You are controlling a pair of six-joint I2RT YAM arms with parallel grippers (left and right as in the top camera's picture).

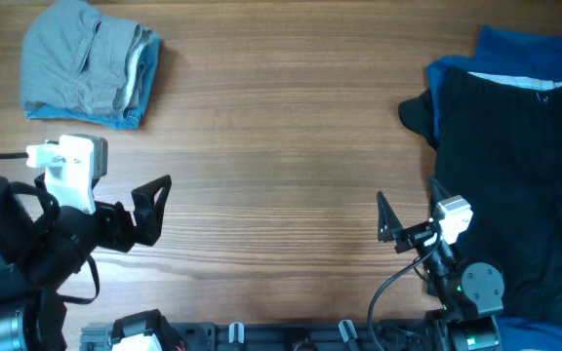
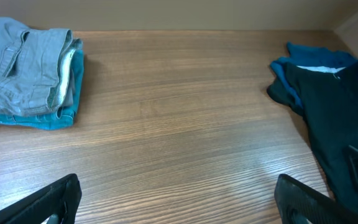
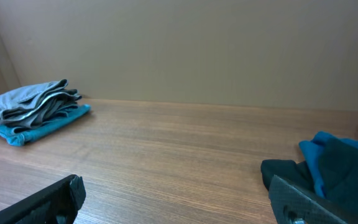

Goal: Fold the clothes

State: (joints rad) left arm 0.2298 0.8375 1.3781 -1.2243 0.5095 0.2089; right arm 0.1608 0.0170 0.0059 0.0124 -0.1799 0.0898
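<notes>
Both sets of jaws hang spread and empty near the front of the table (image 1: 281,146), the folded stack (image 1: 86,63) sits far left, and the black garment (image 1: 510,185) lies rumpled over the royal-blue garment (image 1: 520,47) at right, so a deep pinch there could drag both layers together.

The rumpled black cloth garment (image 1: 515,195) runs off the overhead view's right edge and hides most of the royal-blue garment (image 1: 520,47) under it. Beneath the folded grey cotton shorts (image 1: 71,63), a light-blue layer (image 2: 42,119) shows only its edge — what garment it is cannot be told.
</notes>
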